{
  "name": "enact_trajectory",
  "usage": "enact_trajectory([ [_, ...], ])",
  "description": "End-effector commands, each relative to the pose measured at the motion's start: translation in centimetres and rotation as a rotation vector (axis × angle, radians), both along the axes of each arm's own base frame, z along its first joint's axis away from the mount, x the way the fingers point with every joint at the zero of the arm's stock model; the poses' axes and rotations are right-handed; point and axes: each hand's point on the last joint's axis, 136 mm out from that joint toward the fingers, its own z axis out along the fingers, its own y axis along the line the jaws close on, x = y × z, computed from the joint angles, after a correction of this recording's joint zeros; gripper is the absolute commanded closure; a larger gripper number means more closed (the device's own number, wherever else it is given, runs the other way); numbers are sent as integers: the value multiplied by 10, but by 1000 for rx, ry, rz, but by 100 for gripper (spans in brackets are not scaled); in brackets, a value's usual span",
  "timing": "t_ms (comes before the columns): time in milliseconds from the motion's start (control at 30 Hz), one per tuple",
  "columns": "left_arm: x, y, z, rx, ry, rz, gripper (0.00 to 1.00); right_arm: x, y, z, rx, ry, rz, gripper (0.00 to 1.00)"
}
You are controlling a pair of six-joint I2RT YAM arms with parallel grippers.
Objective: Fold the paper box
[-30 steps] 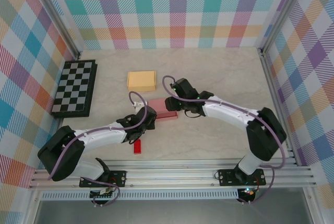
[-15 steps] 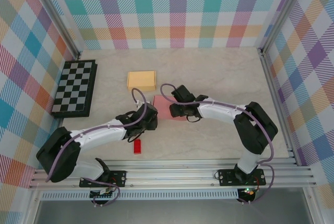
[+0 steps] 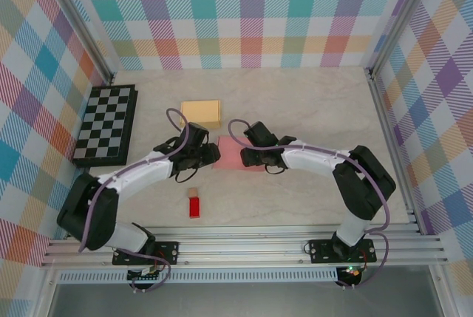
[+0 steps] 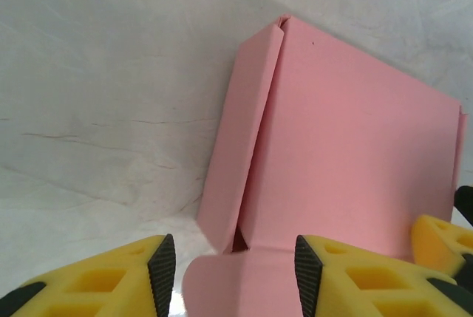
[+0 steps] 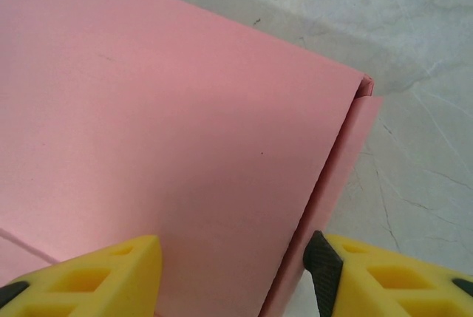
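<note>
Over the last second our left arm has swung away from the near corner of the paper box (image 3: 235, 153) and round to its left end, and the left gripper (image 3: 211, 154), which was pinched shut, now stands with its fingers (image 4: 111, 276) apart. In the left wrist view a rounded pink tab (image 4: 222, 287) sits loose in the gap between them, and the side flap (image 4: 236, 132) leans in against the box body without lying flush. The box has changed too. A second ago it showed a darker front strip from above, whereas now we see one flat pink face, lying mid-table between the two grippers and just in front of the yellow box (image 3: 201, 114). The right gripper (image 3: 247, 156) has come down onto the box's right end. Its fingers (image 5: 111, 273) are spread over the top panel and its right edge, holding nothing, and we cannot tell whether they press on the paper. We judge that the lid is now down and the left hand has let go to reposition, so what remains is tucking the left flap and its tab, with the right hand probably steadying the box.
</note>
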Motion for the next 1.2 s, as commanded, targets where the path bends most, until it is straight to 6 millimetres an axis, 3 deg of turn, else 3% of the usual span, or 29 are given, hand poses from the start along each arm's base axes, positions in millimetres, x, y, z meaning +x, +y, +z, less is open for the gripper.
enact_trajectory([
  [0, 17, -21, 8, -99, -3, -13, 51, -5, -8, 8, 13, 39, -16, 43],
  [233, 14, -31, -10, -99, 133, 1, 40, -2, -15, 7, -6, 81, -50, 43],
  [333, 0, -22, -23, -75, 239, 64, 39, 0, -15, 3, -3, 83, -58, 43],
  [467, -10, -29, -28, -112, 308, 92, 40, 0, -14, -2, 4, 92, -60, 43],
  [900, -25, -29, -33, -75, 338, 133, 52, 1, -14, -7, 2, 100, -63, 44],
  [1167, -24, -38, -16, -126, 334, 141, 51, 1, -15, -8, -3, 102, -66, 43],
])
